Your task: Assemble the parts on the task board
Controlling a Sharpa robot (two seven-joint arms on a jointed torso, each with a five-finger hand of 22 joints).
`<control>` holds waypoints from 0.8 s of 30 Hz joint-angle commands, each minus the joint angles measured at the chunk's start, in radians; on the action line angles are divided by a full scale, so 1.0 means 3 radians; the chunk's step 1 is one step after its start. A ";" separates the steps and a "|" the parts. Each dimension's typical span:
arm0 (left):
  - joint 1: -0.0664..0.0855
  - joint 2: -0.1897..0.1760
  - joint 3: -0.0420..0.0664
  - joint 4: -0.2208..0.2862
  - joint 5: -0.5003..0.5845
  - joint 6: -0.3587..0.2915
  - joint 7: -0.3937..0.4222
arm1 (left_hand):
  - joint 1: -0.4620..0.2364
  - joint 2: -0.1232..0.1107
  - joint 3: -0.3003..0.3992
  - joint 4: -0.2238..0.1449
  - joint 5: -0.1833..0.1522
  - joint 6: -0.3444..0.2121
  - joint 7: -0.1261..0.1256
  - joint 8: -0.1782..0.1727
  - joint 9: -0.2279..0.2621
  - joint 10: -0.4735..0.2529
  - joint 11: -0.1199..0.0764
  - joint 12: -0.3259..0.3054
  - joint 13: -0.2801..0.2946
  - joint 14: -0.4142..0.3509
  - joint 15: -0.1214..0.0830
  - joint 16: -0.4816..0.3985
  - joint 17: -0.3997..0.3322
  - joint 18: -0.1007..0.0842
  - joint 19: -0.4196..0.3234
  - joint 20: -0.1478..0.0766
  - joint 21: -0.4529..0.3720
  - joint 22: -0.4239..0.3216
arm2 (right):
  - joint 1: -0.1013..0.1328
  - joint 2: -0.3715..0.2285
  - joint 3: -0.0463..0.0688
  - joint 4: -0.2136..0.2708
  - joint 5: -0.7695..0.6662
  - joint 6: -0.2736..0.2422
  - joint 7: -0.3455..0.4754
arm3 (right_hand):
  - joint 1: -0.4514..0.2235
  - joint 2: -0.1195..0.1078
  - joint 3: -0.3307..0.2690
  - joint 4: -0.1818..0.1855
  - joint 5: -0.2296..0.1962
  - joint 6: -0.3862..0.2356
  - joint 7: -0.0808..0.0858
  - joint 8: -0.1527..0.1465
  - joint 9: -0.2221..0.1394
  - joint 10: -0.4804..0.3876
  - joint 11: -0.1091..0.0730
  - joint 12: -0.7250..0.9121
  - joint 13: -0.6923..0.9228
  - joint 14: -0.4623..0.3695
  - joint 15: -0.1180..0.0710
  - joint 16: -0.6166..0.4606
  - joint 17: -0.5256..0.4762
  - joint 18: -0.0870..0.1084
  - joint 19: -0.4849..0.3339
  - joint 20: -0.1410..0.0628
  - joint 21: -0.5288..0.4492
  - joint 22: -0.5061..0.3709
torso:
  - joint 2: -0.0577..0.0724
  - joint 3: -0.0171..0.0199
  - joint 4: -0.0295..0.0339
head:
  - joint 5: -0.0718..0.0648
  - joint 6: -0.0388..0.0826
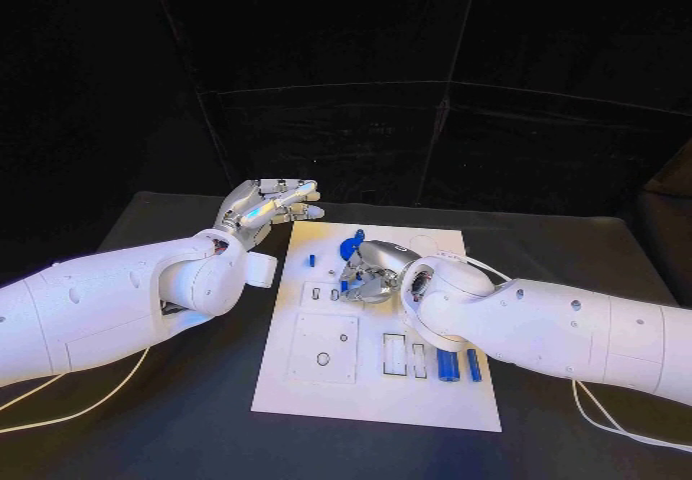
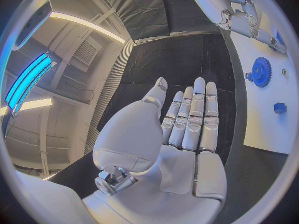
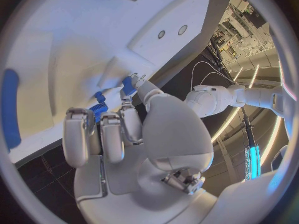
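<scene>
Board (image 1: 378,395) white, lying lengthwise in the middle of the black table (image 1: 577,240), with cut-out recesses across its near half.

Left hand (image 1: 267,207) is off the board, just beyond its far left corner, above the table. Fingers straight, side by side, released, nothing in them; the left wrist view shows the same flat palm (image 2: 187,124) over bare table, with the board edge to one side.

Right hand (image 1: 372,272) is over the middle of the board, fingers curled down. In the right wrist view its fingertips (image 3: 129,86) pinch a small blue part (image 3: 127,84) above the board surface; another blue piece (image 3: 98,110) shows just behind the curled fingers, touching or not I cannot tell.

Blue gear (image 1: 351,245) sits on the far part of the board, just beyond the right hand; the left wrist view shows it toothed and round (image 2: 260,71). Small blue peg (image 1: 312,260) is left of the gear, near the board's left edge. Two blue bars (image 1: 459,364) lie side by side at the near right of the board, next to the right forearm.
</scene>
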 commanded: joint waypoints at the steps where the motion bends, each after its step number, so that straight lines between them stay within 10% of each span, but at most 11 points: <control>1: 0.0007 0.0004 0.0003 0.0006 -0.0016 0.0029 0.0024 | -0.0008 0.0010 0.0006 -0.0017 -0.0018 0.0016 0.0014 0.0004 0.0000 0.0024 -0.0006 -0.0003 0.0000 0.0020 0.0008 -0.0022 0.0003 0.0046 0.0026 -0.0002 -0.0018 -0.0004 | 0.0003 0.0005 -0.0001 -0.0007 -0.0097 0.0132 -0.0030 | 0.0002 -0.0017 0.0015 -0.0011 -0.0006 0.0062 -0.0029 0.0007 0.0001 -0.0025 0.0003 -0.0011 -0.0002 0.0351 -0.0012 0.0016 0.0870 -0.0029 0.0107 -0.0010 -0.0011 0.0263 | -0.0003 0.0000 0.0004 | -0.0005 -0.0003; 24: 0.0006 0.0013 0.0003 -0.0008 -0.0016 0.0039 0.0017 | -0.0010 0.0008 0.0005 -0.0021 -0.0018 0.0010 0.0017 -0.0001 -0.0002 0.0019 -0.0004 -0.0009 -0.0002 0.0022 0.0008 -0.0026 0.0004 0.0046 0.0028 -0.0003 -0.0021 -0.0005 | -0.0013 0.0033 -0.0001 -0.0015 -0.0276 0.0314 -0.0109 | -0.0019 -0.0092 0.0017 -0.0034 -0.0052 0.0044 -0.0011 -0.0043 -0.0002 -0.0051 0.0018 -0.0045 -0.0035 0.0346 -0.0002 0.0005 0.0847 -0.0023 0.0092 -0.0002 -0.0028 0.0229 | -0.0002 -0.0001 0.0004 | -0.0020 0.0009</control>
